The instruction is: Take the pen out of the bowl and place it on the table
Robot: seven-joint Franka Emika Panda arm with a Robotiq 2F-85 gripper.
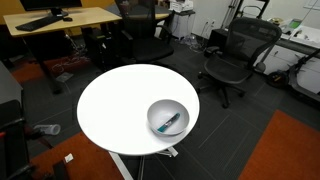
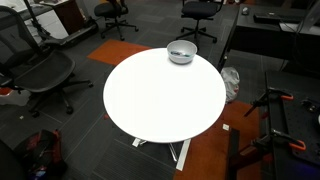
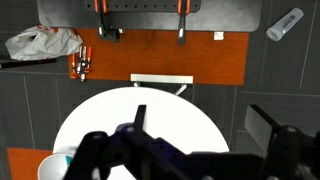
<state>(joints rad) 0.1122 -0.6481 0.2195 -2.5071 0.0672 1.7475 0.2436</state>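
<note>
Plainly, the white table (image 1: pixel 115 110) stands among black office chairs (image 1: pixel 235 55).

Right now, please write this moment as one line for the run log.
pen: lying in bowl | bowl: on table, near edge | gripper: open, empty, above table | step: pen not yet grasped

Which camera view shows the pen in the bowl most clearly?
In an exterior view the pen lies plainly inside the bowl, seen from above. In an exterior view with the bowl far off, the pen is too small to tell. The wrist view shows only part of the bowl.
</note>
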